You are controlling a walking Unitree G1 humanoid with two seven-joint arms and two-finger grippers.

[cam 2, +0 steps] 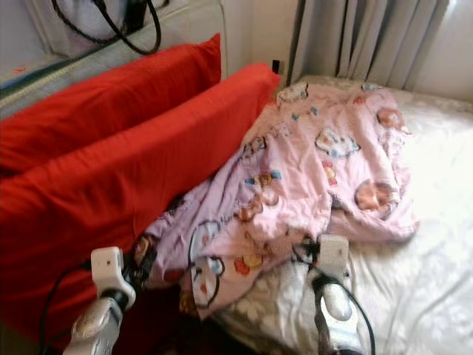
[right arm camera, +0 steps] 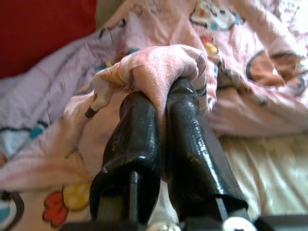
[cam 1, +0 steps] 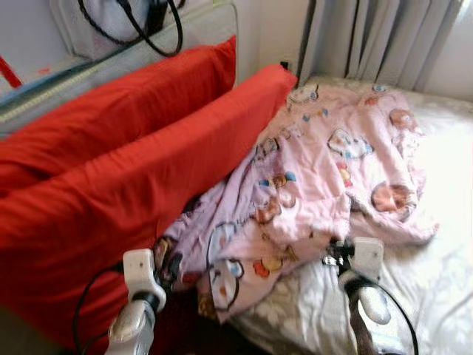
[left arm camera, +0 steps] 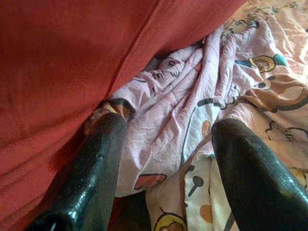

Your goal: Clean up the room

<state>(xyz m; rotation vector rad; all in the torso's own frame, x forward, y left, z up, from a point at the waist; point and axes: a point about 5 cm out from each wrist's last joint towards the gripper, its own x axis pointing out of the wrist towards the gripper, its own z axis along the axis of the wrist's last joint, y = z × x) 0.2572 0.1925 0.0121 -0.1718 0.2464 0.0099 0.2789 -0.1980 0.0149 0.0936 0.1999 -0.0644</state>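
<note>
A crumpled pink blanket (cam 1: 325, 170) with cartoon prints lies across the bed. My right gripper (right arm camera: 162, 103) is shut on a fold of the pink blanket (right arm camera: 159, 65) near its front edge; in the left eye view that arm (cam 1: 362, 277) reaches up from the bottom right. My left gripper (left arm camera: 163, 139) is open, its two black fingers (left arm camera: 96, 163) spread over the blanket's (left arm camera: 168, 110) left edge where it meets a red pillow (left arm camera: 72, 53). That arm (cam 1: 140, 288) shows at the bottom left.
Two large red pillows (cam 1: 133, 170) lean along the left side of the bed. A white patterned sheet (cam 1: 436, 274) covers the mattress on the right. Grey curtains (cam 1: 377, 37) hang behind. A black cable (cam 1: 159, 33) loops at the top left.
</note>
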